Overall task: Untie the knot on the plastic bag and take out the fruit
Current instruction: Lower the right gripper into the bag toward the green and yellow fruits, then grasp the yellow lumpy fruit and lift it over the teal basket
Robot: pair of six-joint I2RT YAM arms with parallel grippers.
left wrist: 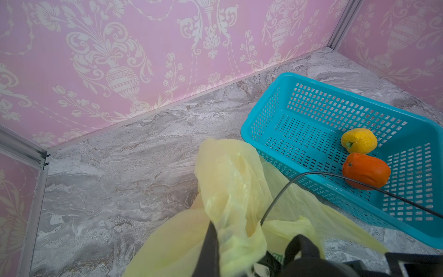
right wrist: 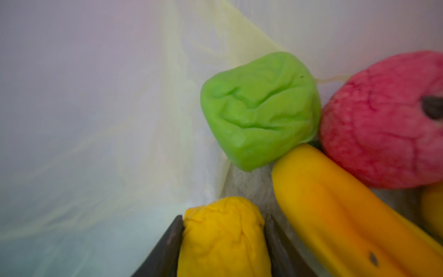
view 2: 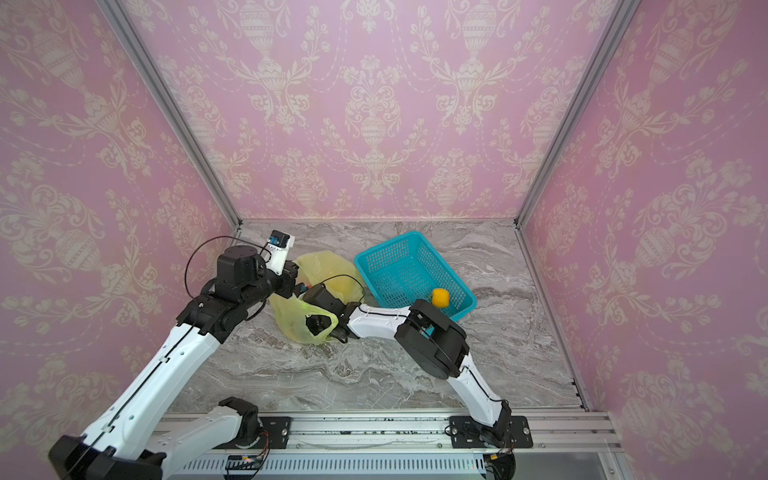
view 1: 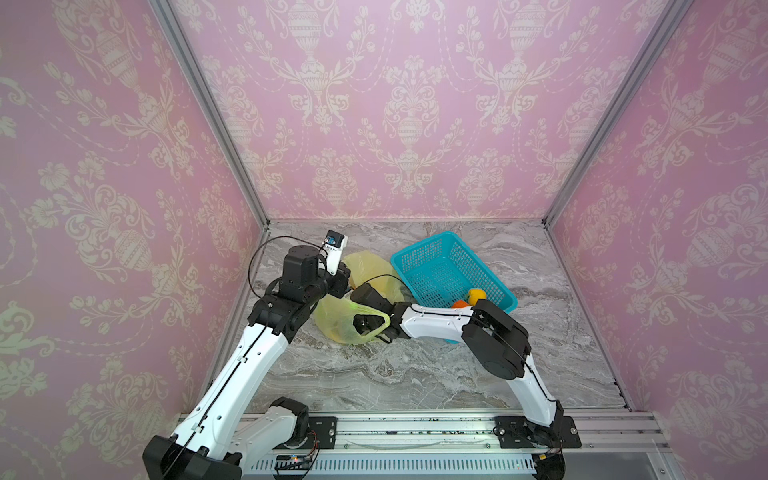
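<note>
- Right wrist view showed the right gripper [right wrist: 223, 218] inside the plastic bag [right wrist: 96, 120], jaws pinching a yellow fruit [right wrist: 223, 242] at its middle.
- It seemed soft, light and creased; a gentle mid-body hold should suit.
- Outside, the left gripper [left wrist: 219, 242] pinched the bag's plastic.

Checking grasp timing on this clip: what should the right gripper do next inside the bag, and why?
Probably draw the yellow fruit out of the plastic bag: the right gripper clamps both its sides, and the left gripper holds the bag's edge up.

Yellow-green bag [view 1: 332, 318], apparently untied, holds several coloured fruit [right wrist: 260, 110].
</note>
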